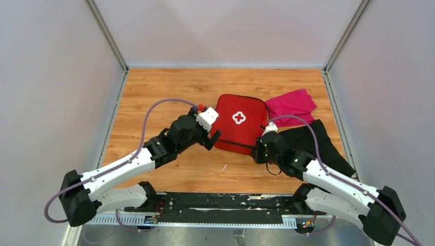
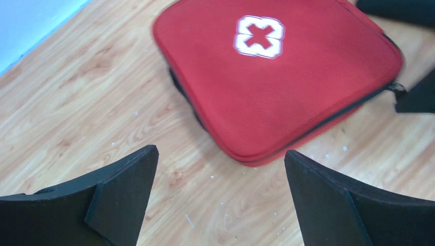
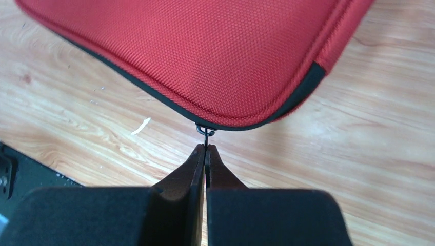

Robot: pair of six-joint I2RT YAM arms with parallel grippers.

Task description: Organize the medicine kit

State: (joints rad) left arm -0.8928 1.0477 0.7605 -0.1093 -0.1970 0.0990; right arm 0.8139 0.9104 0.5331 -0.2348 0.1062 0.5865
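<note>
The red medicine kit (image 1: 240, 124) lies closed on the wooden table, white cross up. It also shows in the left wrist view (image 2: 277, 77) and the right wrist view (image 3: 205, 56). My left gripper (image 1: 213, 139) is open and empty, hovering just off the kit's near left edge; in its own view the gripper (image 2: 220, 164) has its fingers spread wide over bare wood. My right gripper (image 1: 260, 150) is shut on the kit's thin black zipper pull (image 3: 205, 134) at the near right corner; in its own view the gripper (image 3: 205, 148) has its fingertips pressed together on the pull.
A magenta cloth (image 1: 290, 104) lies behind and right of the kit. A black cloth (image 1: 318, 143) lies right of the kit, partly under my right arm. Grey walls enclose the table. A black rail (image 1: 215, 202) runs along the near edge.
</note>
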